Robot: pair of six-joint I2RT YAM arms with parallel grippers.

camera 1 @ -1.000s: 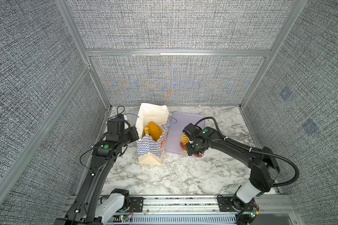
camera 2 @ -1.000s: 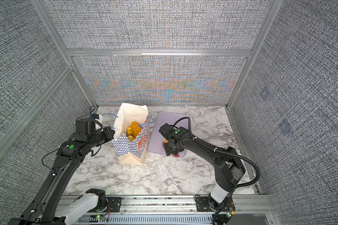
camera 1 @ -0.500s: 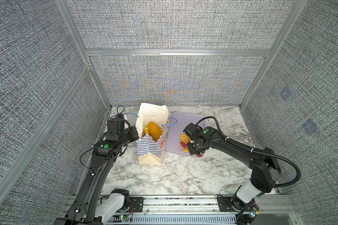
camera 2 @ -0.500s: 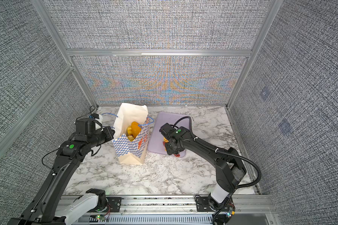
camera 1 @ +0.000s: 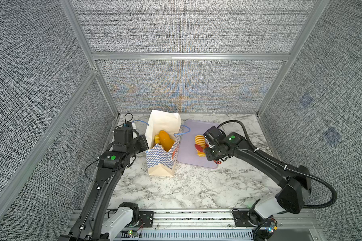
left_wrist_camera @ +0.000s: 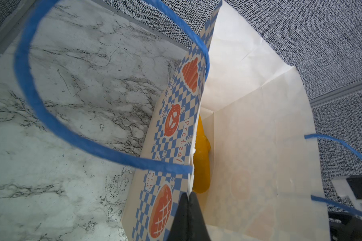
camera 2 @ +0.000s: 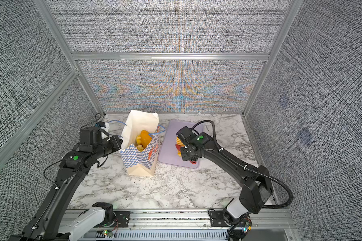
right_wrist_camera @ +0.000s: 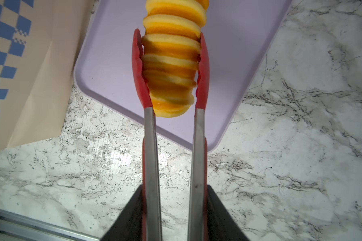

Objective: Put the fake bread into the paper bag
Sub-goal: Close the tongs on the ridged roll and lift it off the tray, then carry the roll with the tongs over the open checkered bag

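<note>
Narrowed right claw (right_wrist_camera: pixel 174 188) clamping tongs (right_wrist_camera: pixel 150 146) onto ribbed roll (right_wrist_camera: pixel 170 62), left claw (left_wrist_camera: pixel 188 201) still pinching paper bag (left_wrist_camera: pixel 249 135) rim

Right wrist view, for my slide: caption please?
Red tongs pinch the ribbed roll over the lavender tray, paper bag alongside.

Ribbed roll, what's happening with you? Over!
Left gripper shut on paper bag rim. Right gripper shut on red tongs, tongs squeezing ribbed roll over lavender tray. Blue handle beside bag mouth.

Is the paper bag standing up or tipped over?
Standing up. The paper bag rests on its base, mouth open upward, with fake bread showing inside.
</note>
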